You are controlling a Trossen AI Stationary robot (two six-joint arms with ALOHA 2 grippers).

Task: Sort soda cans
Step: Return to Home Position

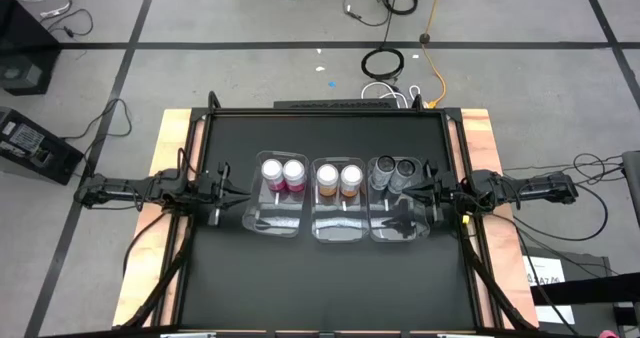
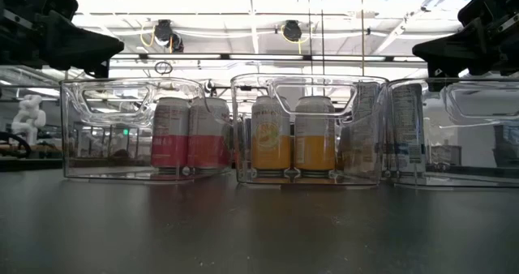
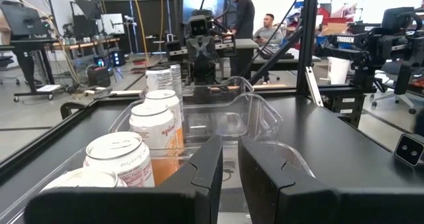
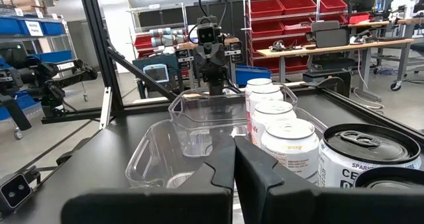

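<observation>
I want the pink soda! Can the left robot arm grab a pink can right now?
Probably yes. The left gripper waits beside the left bin, whose top is open. The two pink cans stand upright at the bin's far end with nothing covering them. It must reach in from above the bin's wall.

Few letters can be read. In the right wrist view the nearest dark can (image 4: 371,159) carries "SPARK" and, below it, "CE", both cut off by the can's curve. The pale can (image 4: 289,146) beside it bears the small word "orange". In the left wrist view an orange-sided can (image 3: 157,132) shows "spin" (only part of a longer word), and the equipment (image 3: 344,42) beyond the table reads "TROSSEN".
</observation>
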